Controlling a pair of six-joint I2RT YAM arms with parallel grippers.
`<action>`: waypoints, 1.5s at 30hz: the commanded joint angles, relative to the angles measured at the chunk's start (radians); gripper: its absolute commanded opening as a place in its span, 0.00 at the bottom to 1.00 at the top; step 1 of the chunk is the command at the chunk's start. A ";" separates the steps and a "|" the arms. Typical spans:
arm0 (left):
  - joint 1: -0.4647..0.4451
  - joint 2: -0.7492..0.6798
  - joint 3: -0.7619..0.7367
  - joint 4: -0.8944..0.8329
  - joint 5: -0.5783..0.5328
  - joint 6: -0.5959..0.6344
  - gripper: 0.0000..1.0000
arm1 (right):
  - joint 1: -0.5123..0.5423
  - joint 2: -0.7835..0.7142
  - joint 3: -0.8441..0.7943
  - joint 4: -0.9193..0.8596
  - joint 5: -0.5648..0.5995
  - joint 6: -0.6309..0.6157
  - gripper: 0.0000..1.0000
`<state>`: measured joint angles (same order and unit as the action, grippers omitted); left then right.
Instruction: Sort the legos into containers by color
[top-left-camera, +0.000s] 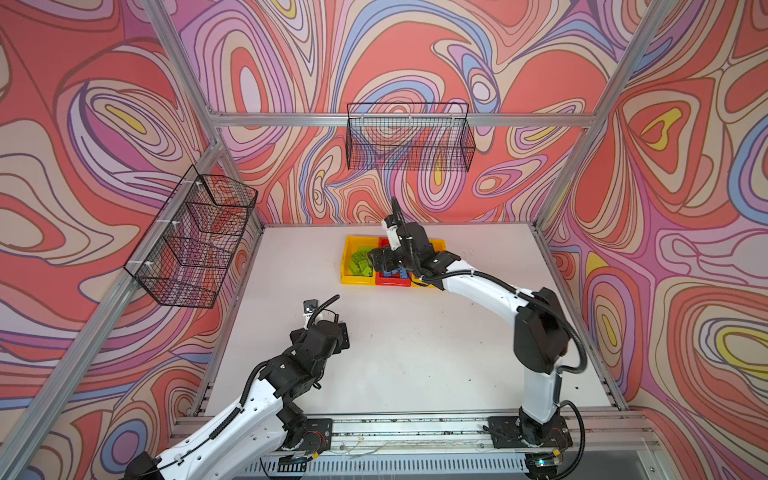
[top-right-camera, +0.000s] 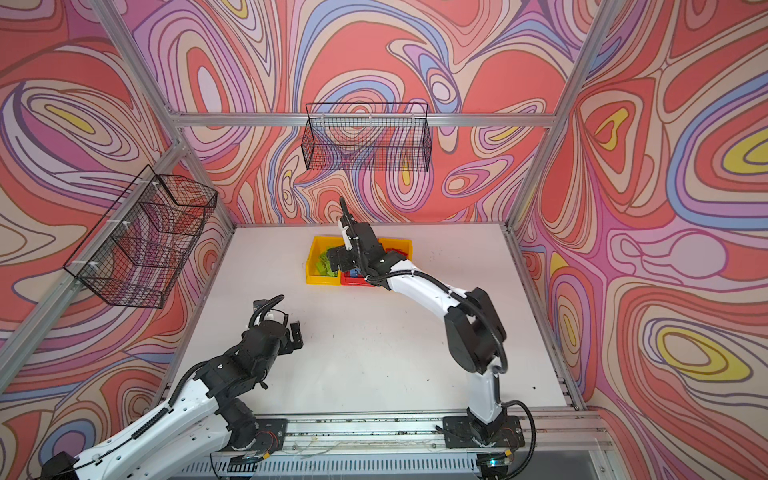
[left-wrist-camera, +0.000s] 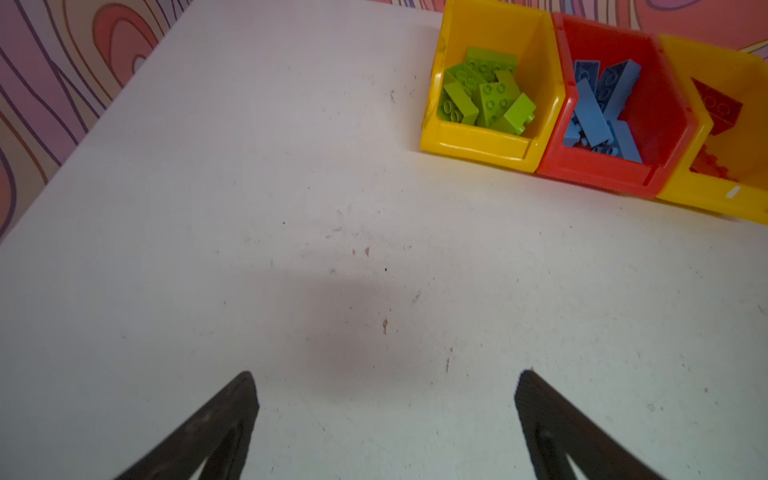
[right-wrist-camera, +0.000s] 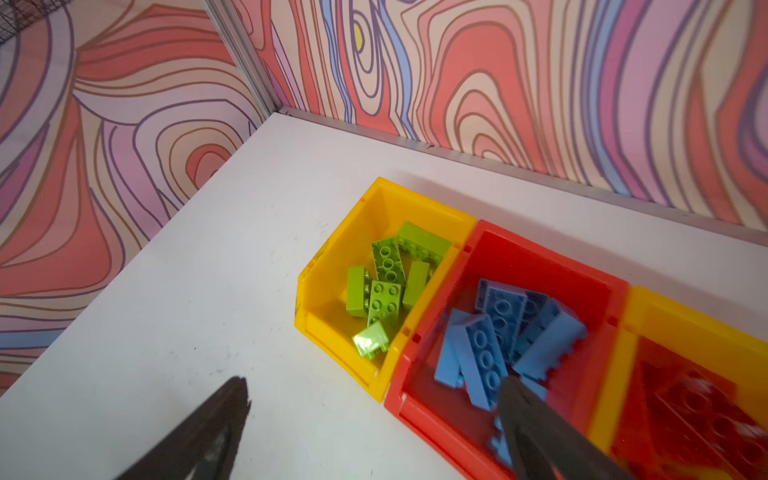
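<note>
Both wide, empty: left pincer (left-wrist-camera: 386, 373), right pincer (right-wrist-camera: 372, 381); red bricks (right-wrist-camera: 698, 411) blurred, perhaps several.

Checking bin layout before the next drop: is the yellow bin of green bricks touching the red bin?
Touching. In the right wrist view the yellow bin sits flush against the red bin, no gap between their walls.
</note>
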<state>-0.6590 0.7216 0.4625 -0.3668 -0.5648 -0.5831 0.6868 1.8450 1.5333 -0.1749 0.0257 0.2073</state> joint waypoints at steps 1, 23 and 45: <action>0.008 0.009 -0.017 0.165 -0.110 0.129 1.00 | -0.013 -0.164 -0.212 0.022 0.103 -0.003 0.98; 0.510 0.352 -0.099 0.785 0.198 0.419 1.00 | -0.376 -0.626 -0.982 0.327 0.380 0.091 0.98; 0.639 0.820 -0.086 1.253 0.430 0.545 1.00 | -0.626 -0.142 -1.147 1.294 0.190 -0.164 0.98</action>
<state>-0.0261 1.5318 0.3779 0.8032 -0.1890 -0.0723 0.0753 1.6867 0.3832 1.0027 0.3141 0.0719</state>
